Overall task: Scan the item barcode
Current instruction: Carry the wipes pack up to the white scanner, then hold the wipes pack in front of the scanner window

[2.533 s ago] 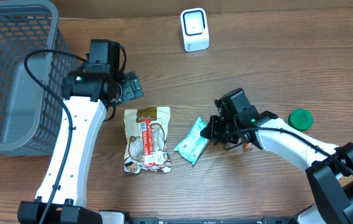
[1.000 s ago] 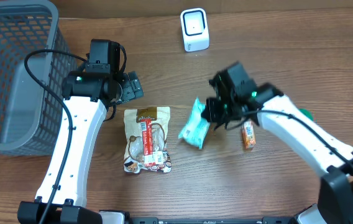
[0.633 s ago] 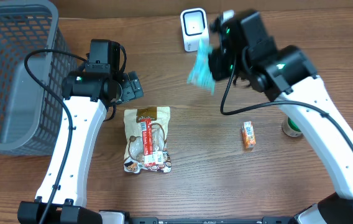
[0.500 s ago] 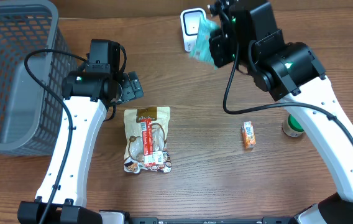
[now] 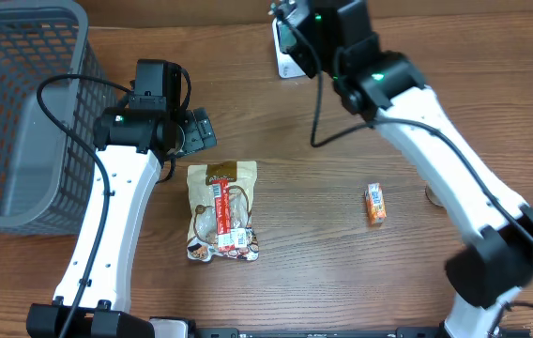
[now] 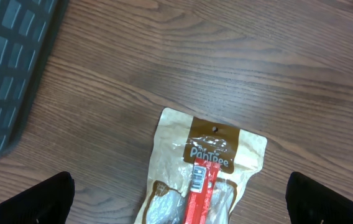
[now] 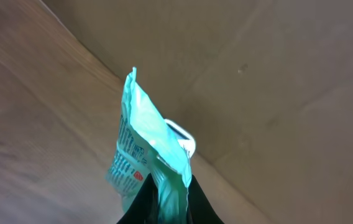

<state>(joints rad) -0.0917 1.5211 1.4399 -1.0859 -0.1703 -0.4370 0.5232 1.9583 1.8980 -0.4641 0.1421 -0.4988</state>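
Right wrist view: right gripper (image 7: 162,202) pinched shut on the teal packet (image 7: 150,155), which is held edge-up just in front of the white scanner (image 7: 187,142). Overhead: scanner at the desk's (image 5: 342,272) far edge. Left gripper (image 5: 196,131) spread wide, holding nothing, well left of scanner. Snack pouch (image 5: 222,209) nearer than scanner, open wood between. Basket (image 5: 22,113) far left of scanner.

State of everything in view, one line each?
Scanner: upright, partly hidden
Bag: flat on table
Orange pack: flat on table
Basket: upright, nothing seen inside
Packet: aloft by scanner
Left claw: open, above bag
Right claw: shut on packet
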